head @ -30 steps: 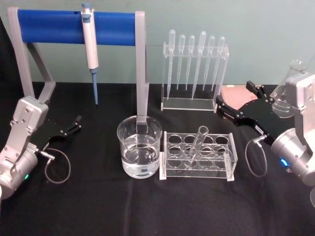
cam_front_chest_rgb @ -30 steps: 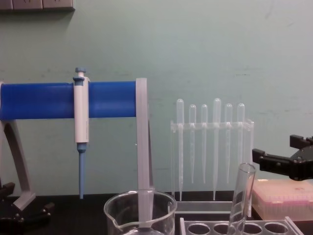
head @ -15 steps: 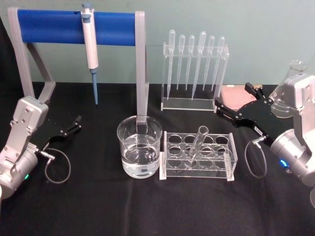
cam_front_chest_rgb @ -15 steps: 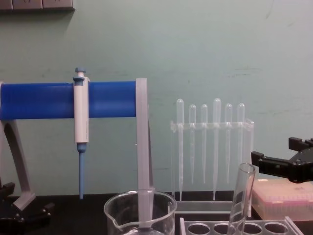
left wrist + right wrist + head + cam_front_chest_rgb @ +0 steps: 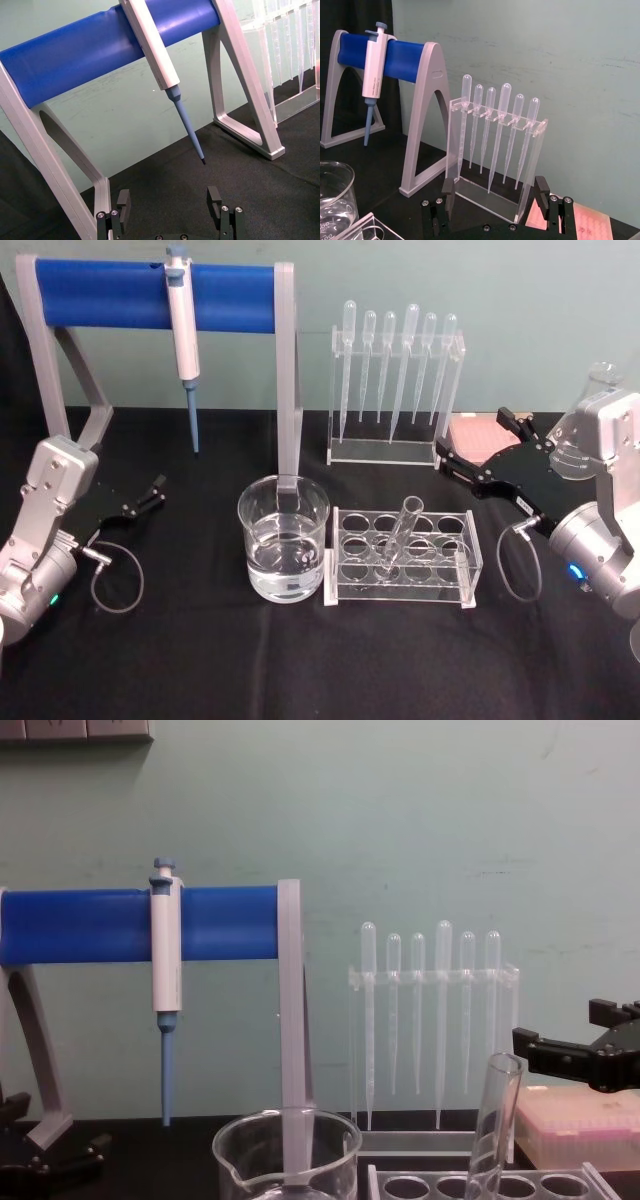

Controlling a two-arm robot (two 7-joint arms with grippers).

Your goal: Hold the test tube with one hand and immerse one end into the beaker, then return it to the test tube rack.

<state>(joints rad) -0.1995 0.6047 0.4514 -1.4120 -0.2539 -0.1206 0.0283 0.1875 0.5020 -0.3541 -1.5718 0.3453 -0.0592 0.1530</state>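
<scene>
Since the earlier frames the right black two-fingered hand has stayed practically still near the clear acrylic tube rack, while the left black two-fingered hand, released and holding nothing, rests parked on the black bench well to the left of that rack. Just left of the rack stands the wide clear glass beaker, partly filled with liquid, and the long clear glass test tube leans tilted in a rack hole. Up and right of the rack hovers the right hand, fingers spread and empty; because the tube leans, a misjudged closing grip could knock it against the rack or tip it toward the beaker.
</scene>
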